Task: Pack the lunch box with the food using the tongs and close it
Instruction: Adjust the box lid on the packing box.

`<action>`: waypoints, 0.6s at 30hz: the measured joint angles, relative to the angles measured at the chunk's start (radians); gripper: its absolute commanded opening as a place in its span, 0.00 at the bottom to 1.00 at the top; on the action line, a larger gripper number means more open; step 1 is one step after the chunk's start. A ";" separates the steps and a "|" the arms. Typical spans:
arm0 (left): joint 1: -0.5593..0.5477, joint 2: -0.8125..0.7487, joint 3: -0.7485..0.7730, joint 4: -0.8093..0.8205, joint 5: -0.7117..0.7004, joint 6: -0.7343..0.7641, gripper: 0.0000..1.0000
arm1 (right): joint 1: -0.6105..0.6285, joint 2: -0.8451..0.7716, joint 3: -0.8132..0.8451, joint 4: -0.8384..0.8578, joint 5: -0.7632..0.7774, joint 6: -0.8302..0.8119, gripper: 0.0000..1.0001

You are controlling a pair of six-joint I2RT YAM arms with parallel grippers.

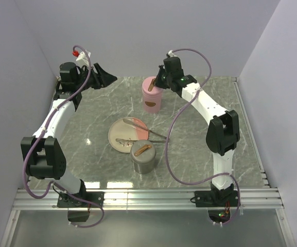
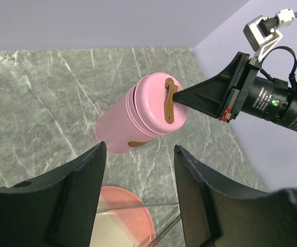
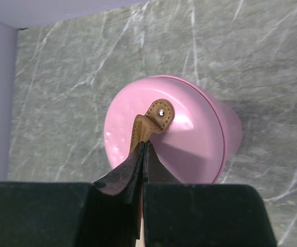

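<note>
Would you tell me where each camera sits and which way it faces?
Top external: above and behind the bases, looking down on table, tongs and pink lunch box; both arms show.
Left wrist: on the left arm, facing the lunch box past its open left hand.
Right wrist: on the right arm, facing the lid; the right hand pinches the brown strap.
Shared: all show the lunch box.

The lunch box [image 1: 151, 96] is showing pale pink, its strap [image 3: 151, 121] tan. The table [image 1: 102, 108] is displaying grey-green marble with white veins. The plate [image 1: 115, 131] is appearing pink and cream, and the tongs [image 1: 138, 126] are gleaming silver.
</note>
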 measured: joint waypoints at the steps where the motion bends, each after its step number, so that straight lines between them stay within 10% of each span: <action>1: 0.000 0.000 -0.003 0.003 0.001 0.000 0.61 | -0.003 0.000 0.000 0.000 -0.016 0.008 0.00; 18: 0.000 -0.001 -0.016 0.014 0.008 -0.003 0.62 | -0.036 0.000 0.000 0.000 -0.097 0.095 0.00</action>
